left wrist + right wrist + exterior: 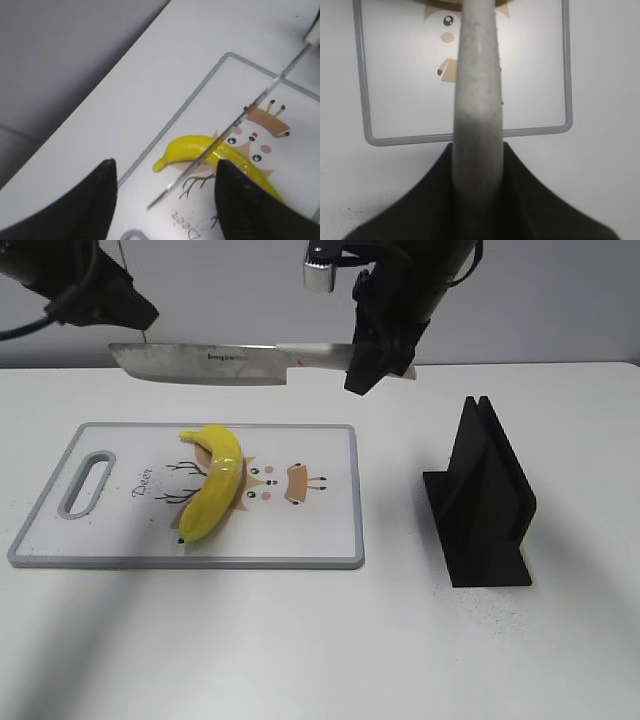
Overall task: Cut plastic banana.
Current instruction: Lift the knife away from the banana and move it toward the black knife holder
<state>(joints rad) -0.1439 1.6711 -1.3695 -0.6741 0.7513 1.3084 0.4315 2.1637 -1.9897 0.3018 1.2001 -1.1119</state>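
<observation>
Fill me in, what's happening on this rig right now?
The right end effector holds a knife by its handle, blade level in the air above the cutting board. The banana lies whole on the board, not yet cut. The left end effector hangs open above the banana, touching nothing. A black stand sits right of the board.

Right hand (378, 358) holds knife (215, 364) above banana (212, 485)

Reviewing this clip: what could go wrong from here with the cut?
1. The plastic banana lies loose on the cutting board; the open left end effector isn't holding it, so it may roll or skid under the blade.
2. The knife, held by the right end effector, hangs high above; its descent could miss the banana's middle.
</observation>
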